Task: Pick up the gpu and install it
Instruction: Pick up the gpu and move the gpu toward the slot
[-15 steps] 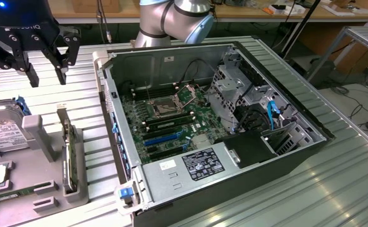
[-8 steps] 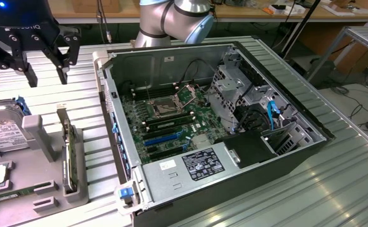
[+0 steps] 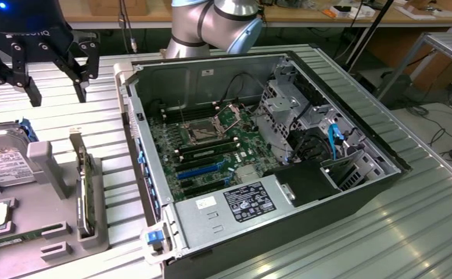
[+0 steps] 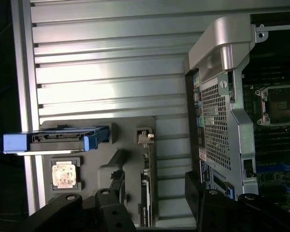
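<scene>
At ten o'clock of the open computer case (image 3: 210,61) in the exterior view, the gripper (image 3: 56,93) hangs fingers-down, spread wide and empty. The gpu (image 3: 86,192) stands on edge in a grey holder (image 3: 46,163) at the gripper's six o'clock.

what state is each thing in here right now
hand, open, holding nothing, up in the air
gpu, standing on edge in the grey holder, not picked up
computer case, lying on its side, side panel off, motherboard exposed
blue expansion slots, empty
hard drive, standing on edge in the holder
</scene>
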`<state>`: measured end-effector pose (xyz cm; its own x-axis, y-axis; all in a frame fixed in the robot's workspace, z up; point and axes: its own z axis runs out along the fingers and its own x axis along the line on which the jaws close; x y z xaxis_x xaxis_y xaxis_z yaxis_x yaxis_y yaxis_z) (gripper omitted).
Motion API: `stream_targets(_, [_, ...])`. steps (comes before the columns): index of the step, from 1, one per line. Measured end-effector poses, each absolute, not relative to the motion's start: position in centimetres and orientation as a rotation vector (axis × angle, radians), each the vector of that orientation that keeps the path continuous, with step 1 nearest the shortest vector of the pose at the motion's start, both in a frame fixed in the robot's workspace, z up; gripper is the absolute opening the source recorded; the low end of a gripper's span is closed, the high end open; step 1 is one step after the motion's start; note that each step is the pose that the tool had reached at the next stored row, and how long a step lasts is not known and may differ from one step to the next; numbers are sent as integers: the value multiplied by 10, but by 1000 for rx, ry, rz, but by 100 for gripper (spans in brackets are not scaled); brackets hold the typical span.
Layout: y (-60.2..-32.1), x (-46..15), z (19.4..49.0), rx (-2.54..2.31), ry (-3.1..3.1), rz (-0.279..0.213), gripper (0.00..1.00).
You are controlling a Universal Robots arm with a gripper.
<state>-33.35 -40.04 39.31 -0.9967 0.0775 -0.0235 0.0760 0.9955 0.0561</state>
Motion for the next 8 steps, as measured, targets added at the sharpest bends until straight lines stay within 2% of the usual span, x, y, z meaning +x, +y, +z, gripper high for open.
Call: stream_targets(8, [-402, -334, 393, 120, 3112, 86, 62])
